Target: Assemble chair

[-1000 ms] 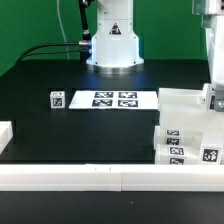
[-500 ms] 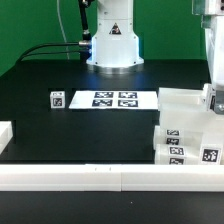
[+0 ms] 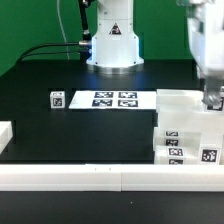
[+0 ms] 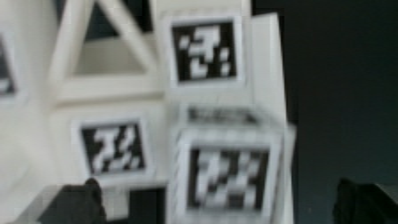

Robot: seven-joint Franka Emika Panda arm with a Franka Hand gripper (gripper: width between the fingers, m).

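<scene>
The white chair parts (image 3: pixel 186 130) stand bunched at the exterior view's right, each with black-and-white tags. A boxy part (image 3: pixel 180 102) is at the back and several tagged bars (image 3: pixel 176 146) are in front. One small tagged cube (image 3: pixel 56 98) sits apart at the left. My gripper (image 3: pixel 210 101) hangs over the right side of the bunch, close above it. In the wrist view my gripper (image 4: pixel 222 205) is open, its dark fingertips (image 4: pixel 79 202) wide apart. A tagged white part (image 4: pixel 228 165) lies between and below them, not held. The frame part (image 4: pixel 107 55) shows behind it.
The marker board (image 3: pixel 113 98) lies flat mid-table in front of the robot base (image 3: pixel 112 45). A long plain white rail (image 3: pixel 100 177) runs along the front edge. A white block (image 3: pixel 5 133) sits at the left edge.
My arm has shifted toward the exterior view's left over the bunch of parts and looks blurred with motion. The parts have moved slightly left.
</scene>
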